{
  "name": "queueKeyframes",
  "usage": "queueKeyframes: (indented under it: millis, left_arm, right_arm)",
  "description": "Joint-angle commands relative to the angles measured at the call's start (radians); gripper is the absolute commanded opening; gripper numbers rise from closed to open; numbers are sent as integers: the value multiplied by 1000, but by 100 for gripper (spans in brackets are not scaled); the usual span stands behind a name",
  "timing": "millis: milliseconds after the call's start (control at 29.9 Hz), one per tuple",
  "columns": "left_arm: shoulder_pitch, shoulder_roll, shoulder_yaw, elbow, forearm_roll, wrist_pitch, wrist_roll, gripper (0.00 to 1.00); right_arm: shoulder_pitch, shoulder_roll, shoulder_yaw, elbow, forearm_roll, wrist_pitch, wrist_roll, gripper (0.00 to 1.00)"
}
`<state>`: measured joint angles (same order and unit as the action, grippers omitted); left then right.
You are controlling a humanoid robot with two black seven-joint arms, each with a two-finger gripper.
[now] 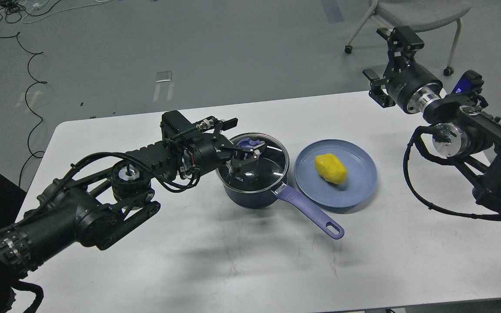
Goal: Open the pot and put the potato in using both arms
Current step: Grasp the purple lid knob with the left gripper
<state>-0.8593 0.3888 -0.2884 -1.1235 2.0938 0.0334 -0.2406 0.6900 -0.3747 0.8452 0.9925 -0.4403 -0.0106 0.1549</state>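
The navy pot [244, 194] stands mid-table with its glass lid [264, 169] on. Its lavender handle [309, 211] points to the front right. My left gripper [246, 154] reaches in from the left over the lid, and its fingers [235, 164] are wide open over the purple knob [248, 142]. The lid still rests on the pot. The yellow potato [330, 168] lies on a light-blue plate [361, 193] just right of the pot. My right gripper [385, 54] is open and empty, held high over the table's far right edge, well away from the potato.
The white table [233, 261] carries only the pot and the plate. A wheeled chair [411, 13] stands on the floor behind the right gripper. Black cables [28, 65] lie on the floor at the far left.
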Motion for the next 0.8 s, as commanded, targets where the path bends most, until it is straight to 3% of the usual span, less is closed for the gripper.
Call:
queueKeyframes:
  millis: [0,769]
  left_arm:
    - [-1,-1,12,-1,0,0,-2,98]
    - [2,-5,25,37,0,0,-14,98]
  right_arm:
    - [-1,-1,-1,0,0,0,0,100]
    - [-4,-1,-8,-2,-1,0,0,100]
